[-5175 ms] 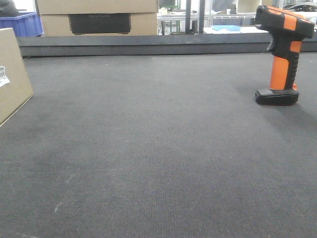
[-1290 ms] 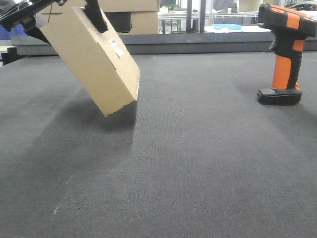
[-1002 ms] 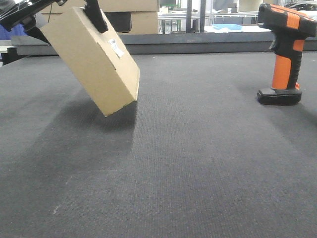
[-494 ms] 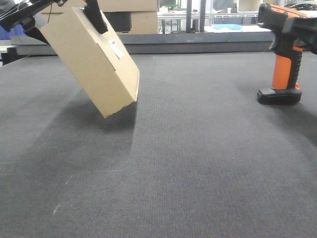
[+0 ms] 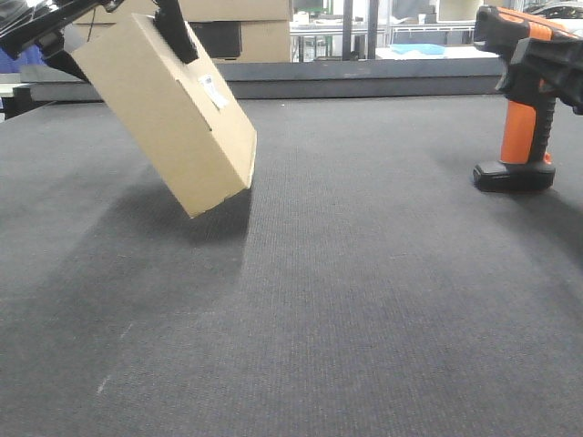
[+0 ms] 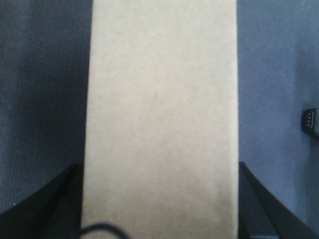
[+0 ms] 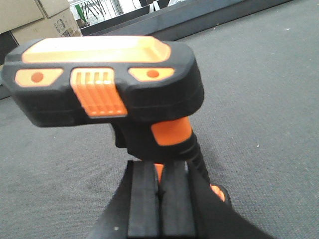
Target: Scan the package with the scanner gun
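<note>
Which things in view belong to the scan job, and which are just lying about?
Job in hand:
- package, held tilted by the left gripper
- scanner gun, standing on its base
- right gripper, close to the gun's handle

Just lying about:
- cartons with a black panel, behind the table
- blue tray, further back

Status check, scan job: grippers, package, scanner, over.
Left gripper shut on package, tilted, label toward scanner. Right gripper at scanner, grip unclear; scanner upright on mat. Nothing between them.
</note>
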Action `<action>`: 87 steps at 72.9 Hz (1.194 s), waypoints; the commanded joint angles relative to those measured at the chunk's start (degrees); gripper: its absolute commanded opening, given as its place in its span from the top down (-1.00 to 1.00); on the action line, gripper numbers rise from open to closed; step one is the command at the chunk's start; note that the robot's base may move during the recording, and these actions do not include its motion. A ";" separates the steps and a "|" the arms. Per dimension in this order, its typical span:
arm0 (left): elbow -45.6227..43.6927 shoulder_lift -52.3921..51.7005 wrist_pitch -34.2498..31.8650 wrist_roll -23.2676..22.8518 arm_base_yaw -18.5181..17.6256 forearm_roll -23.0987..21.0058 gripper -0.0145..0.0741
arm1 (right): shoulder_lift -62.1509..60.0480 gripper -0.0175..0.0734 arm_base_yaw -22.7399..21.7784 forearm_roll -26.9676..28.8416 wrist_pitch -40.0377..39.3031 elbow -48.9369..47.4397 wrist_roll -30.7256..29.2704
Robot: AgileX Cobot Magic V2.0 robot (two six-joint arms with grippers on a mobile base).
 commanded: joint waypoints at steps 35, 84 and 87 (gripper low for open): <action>-0.37 -0.55 -0.09 -0.02 -0.41 -0.54 0.92 | 6.19 -0.64 0.02 -0.20 -1.07 -5.16 0.11; -0.37 -0.55 0.12 -0.02 -0.41 -0.54 0.92 | 9.86 -0.64 0.02 2.43 -1.84 -10.38 0.11; -0.37 -0.55 0.12 -0.02 -0.41 -0.54 0.92 | 9.86 -0.64 0.02 2.43 -1.84 -10.50 0.11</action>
